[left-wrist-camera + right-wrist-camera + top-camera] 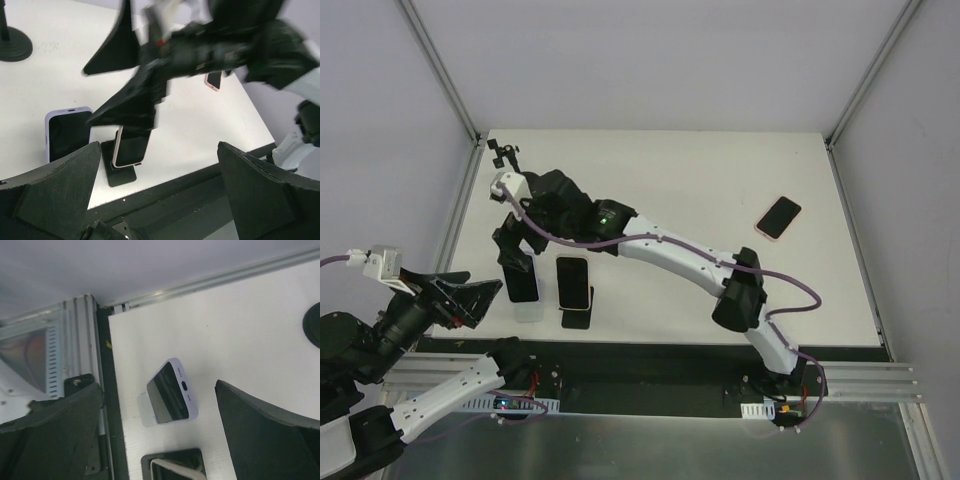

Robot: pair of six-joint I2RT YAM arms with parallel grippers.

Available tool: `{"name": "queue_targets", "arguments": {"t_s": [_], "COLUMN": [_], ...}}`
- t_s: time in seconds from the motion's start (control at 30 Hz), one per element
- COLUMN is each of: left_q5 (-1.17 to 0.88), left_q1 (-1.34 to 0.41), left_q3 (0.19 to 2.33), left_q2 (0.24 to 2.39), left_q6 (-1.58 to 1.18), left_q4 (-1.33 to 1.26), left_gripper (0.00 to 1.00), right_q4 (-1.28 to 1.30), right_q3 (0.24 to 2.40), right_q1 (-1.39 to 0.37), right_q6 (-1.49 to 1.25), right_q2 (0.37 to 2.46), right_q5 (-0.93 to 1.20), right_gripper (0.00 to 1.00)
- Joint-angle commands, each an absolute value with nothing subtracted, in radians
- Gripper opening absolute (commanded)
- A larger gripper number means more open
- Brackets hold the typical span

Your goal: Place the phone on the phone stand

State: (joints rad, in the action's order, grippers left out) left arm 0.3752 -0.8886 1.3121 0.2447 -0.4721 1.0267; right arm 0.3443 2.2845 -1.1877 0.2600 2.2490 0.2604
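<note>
A lavender phone (523, 283) leans on a white stand (144, 412) near the table's front left. Beside it a cream phone (573, 283) stands on a black stand (577, 319). A pink phone (778, 217) lies flat at the right. My right gripper (518, 245) is open and moves well above the lavender phone (170, 397), which shows between its fingers (260, 435) without touching. My left gripper (470, 300) is open and empty at the front left edge. In the left wrist view both stood phones (67, 132) (131, 150) show beyond its fingers (255, 190).
A small black round-base stand (504, 155) is at the back left corner and also shows in the left wrist view (12, 44). The right arm (670, 255) stretches across the middle of the table. A metal frame rail (455, 215) runs along the left edge.
</note>
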Motion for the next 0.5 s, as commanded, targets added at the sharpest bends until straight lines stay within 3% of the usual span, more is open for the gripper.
{"name": "queue_targets", "arguments": {"t_s": [0.0, 0.2, 0.3, 0.47], "left_q5": [0.43, 0.419, 0.512, 0.603], "left_q1": [-0.884, -0.884, -0.884, -0.865], "left_q3": [1.315, 1.316, 1.341, 1.498], "left_q2": [0.321, 0.503, 0.636, 0.96], "left_q6": [-0.543, -0.555, -0.597, -0.485], "left_q4": [1.049, 1.045, 1.042, 0.999], "left_gripper": [0.99, 0.99, 0.99, 0.99], "right_q4": [0.339, 0.356, 0.386, 0.405], "right_q3": [2.248, 1.759, 1.535, 1.238], "right_q1": [-1.163, -1.158, -1.157, -1.157], "right_q6": [0.117, 0.112, 0.088, 0.057], "right_q2": [1.955, 1.619, 1.454, 1.202], "right_q5": [0.223, -0.051, -0.219, -0.367], "right_gripper": [0.97, 0.97, 0.97, 0.96]}}
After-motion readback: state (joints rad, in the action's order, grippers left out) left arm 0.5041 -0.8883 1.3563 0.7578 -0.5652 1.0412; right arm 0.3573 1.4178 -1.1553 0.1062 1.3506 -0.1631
